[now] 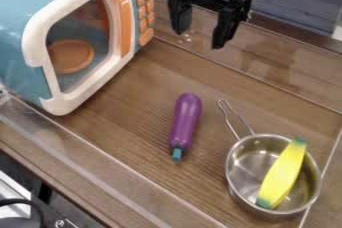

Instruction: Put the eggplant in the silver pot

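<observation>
The purple eggplant (185, 123) lies on the wooden table, its teal stem cap pointing toward the front edge. To its right stands the silver pot (241, 184) with a thin wire handle, and a yellow-green banana-like piece rests inside it. My black gripper (203, 30) hangs at the back of the table, well above and behind the eggplant, pointing down. Its fingers stand open with nothing between them.
A teal and white toy microwave (74, 37) fills the back left, with an orange plate behind its window. The yellow-green piece (283, 172) takes up much of the pot. The table's front edge runs diagonally at lower left.
</observation>
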Controlling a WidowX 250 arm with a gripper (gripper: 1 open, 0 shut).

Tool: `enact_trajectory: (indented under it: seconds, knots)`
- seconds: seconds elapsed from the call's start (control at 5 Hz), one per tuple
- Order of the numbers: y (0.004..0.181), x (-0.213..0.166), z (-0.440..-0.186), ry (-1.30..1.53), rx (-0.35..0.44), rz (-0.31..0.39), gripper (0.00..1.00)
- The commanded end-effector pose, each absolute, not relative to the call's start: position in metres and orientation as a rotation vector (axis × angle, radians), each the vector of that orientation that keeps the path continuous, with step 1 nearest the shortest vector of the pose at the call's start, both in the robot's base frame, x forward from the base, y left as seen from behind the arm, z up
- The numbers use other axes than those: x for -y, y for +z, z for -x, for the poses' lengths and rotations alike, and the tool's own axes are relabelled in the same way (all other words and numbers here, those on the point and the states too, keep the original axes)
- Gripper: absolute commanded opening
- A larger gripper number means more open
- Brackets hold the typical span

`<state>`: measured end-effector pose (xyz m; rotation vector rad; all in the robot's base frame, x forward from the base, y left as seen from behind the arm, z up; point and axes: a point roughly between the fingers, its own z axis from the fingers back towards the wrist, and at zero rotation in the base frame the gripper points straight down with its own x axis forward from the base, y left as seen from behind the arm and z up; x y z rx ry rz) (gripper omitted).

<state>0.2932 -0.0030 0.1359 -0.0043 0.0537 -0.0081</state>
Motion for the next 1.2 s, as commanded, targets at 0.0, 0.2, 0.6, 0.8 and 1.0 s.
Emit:
enact_trajectory:
  seconds: [0.0, 0.2, 0.6, 0.8, 1.0]
  knots:
    - [0.101, 0.001, -0.283, 0.022, -0.126, 0.019, 1.00]
    - [0.070, -0.001, -0.264, 0.046, -0.132, 0.034, 1.00]
    - [0.033, -0.001, -0.246, 0.038, -0.108, 0.034, 0.00]
    - [0.034, -0.006, -0.241, 0.020, -0.087, 0.043, 0.00]
    - [0.047, 0.000, -0.236, -0.006, -0.074, 0.054, 0.00]
